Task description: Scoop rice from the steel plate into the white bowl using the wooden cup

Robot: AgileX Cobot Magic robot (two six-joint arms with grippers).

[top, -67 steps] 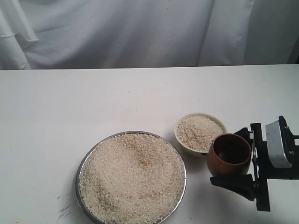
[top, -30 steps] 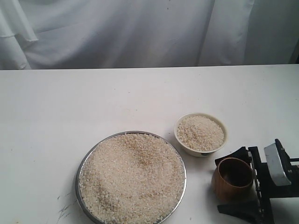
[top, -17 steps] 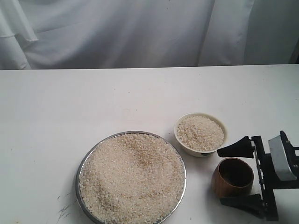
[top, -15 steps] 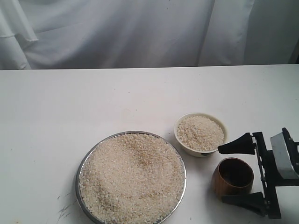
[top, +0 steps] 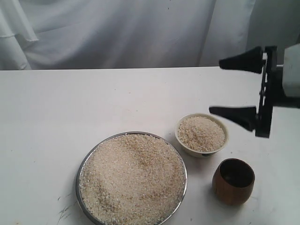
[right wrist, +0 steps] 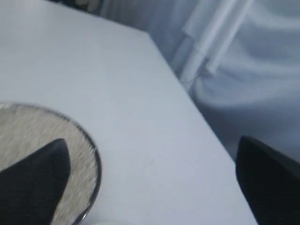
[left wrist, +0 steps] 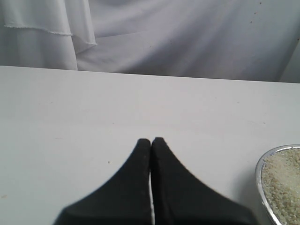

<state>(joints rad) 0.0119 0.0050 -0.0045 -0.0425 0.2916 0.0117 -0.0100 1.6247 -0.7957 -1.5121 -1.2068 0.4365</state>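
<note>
Rice (top: 133, 176) noted as off-white to beige, plate (top: 78, 180) silver with shiny rim, bowl (top: 191, 150) cream-white, wooden cup (top: 233, 190) reddish-brown and dark inside, table (top: 93, 103) plain white, curtain (top: 117, 33) pale grey, right gripper (top: 215, 86) black.

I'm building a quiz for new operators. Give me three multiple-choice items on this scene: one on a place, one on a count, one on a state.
1. Where is the wooden cup?
A. held in the air
B. upright on the table beside the white bowl
C. tipped over inside the bowl

2. How many vessels are on the table?
A. two
B. three
C. four

3. How are the right gripper's jaws?
A. shut on the cup
B. shut, empty
C. open, empty

Key:
1 B: it stands free near the bowl.
2 B: steel plate, bowl, cup.
3 C: the jaws are spread wide above the table with nothing between them.
</note>
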